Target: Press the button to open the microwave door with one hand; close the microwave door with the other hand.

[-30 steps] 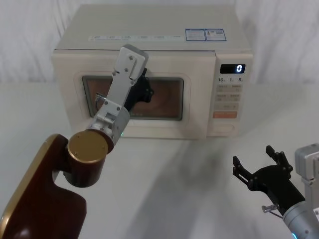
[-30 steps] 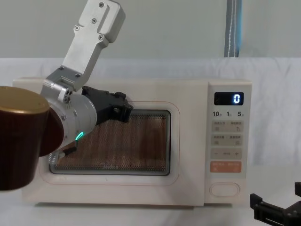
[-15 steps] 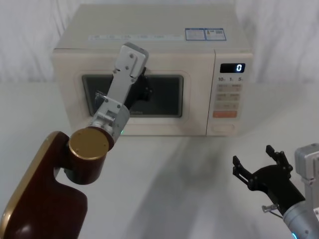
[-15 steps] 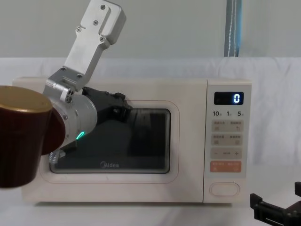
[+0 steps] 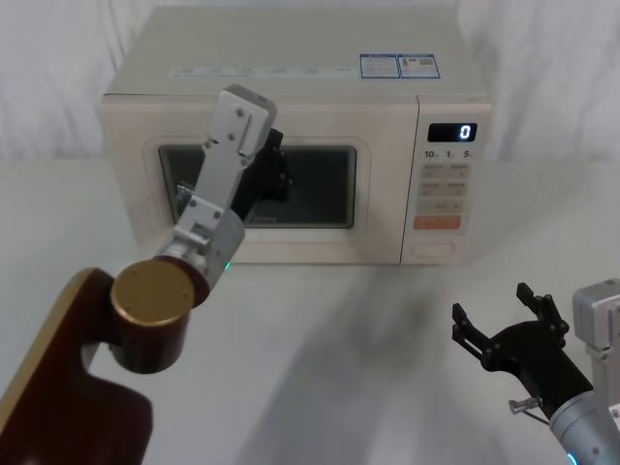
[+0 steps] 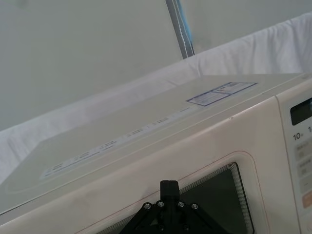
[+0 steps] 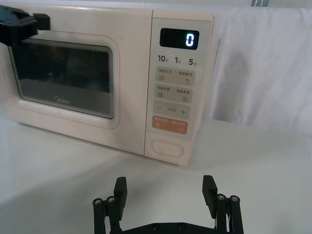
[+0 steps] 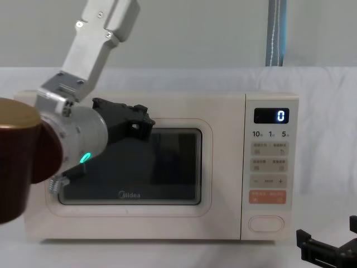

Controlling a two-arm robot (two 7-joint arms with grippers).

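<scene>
The left gripper (image 8: 142, 120) is raised in front of the microwave door (image 5: 320, 237), at the upper left part of the door's dark window; whether it touches the frame cannot be told, and the state of its jaws cannot be told either. The door sits flush with the front of the microwave (image 5: 291, 82), no gap showing along its edge beside the control panel, so the closing appears done.

Risk, as a judgement: if the door is only resting shut and not latched, it may spring out as the left arm pulls back. A second risk is the arm itself, whose silver link crosses the door face and could catch the raised frame on withdrawal and drag the microwave on the table (image 5: 320, 339) (nothing visibly holds it down).

The door is a wide cream-white panel with a rounded dark window and a small logo under the glass. To its right, the narrow panel carries a black display (image 7: 179, 38) reading "0", small square keys, an orange bar, and at the foot the oval cream button (image 7: 167, 147), unmarked and untouched.

The right gripper (image 7: 165, 195) hangs low over the table, in front of the button and well apart from it, jaws spread and empty. A stray forward move could press the button and reopen the door.
</scene>
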